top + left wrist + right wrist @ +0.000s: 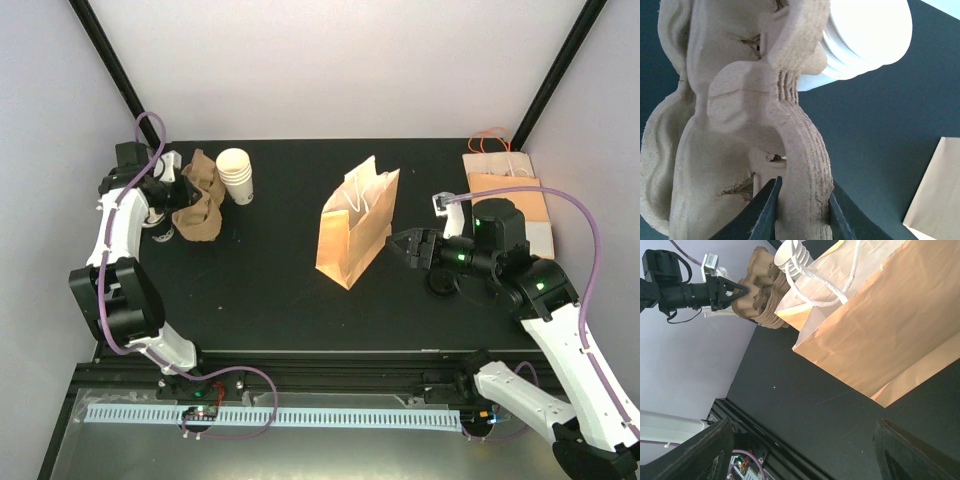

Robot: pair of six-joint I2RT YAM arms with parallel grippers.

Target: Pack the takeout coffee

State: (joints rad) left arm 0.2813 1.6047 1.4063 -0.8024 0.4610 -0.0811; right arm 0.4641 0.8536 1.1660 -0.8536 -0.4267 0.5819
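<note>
**Top view**
- left gripper (182, 192): upper left, clenched on the brown pulp cup carrier (200, 208).
- cup stack (236, 175): one stack of white cups just right of the carrier, about four rims.
- standing paper bag (355, 228): one, in the centre, mouth open, between the two arms.
- right gripper (403, 243): right of centre, released, grasping nothing, near the bag's side.
- takeout coffee (440, 282): one, right of centre. Only a dark round lid shows, partly hidden under the right arm.
- flat bags (508, 195): upper right, a pile of at least two.
- surface: black table (280, 290), pale walls, two black poles in the upper corners.

**Left wrist view**
- fingers (767, 215): lower centre, one on each side of a ribbed carrier wall, pressing on it.
- around: the cup stack is upper right behind the carrier, and a bag corner is lower right.

**Right wrist view**
- fingers (700, 455): in the lower corners, wide apart, with only table between them.
- around: the bag with white cord handles fills the upper right. The carrier and the left gripper are upper left.
</note>
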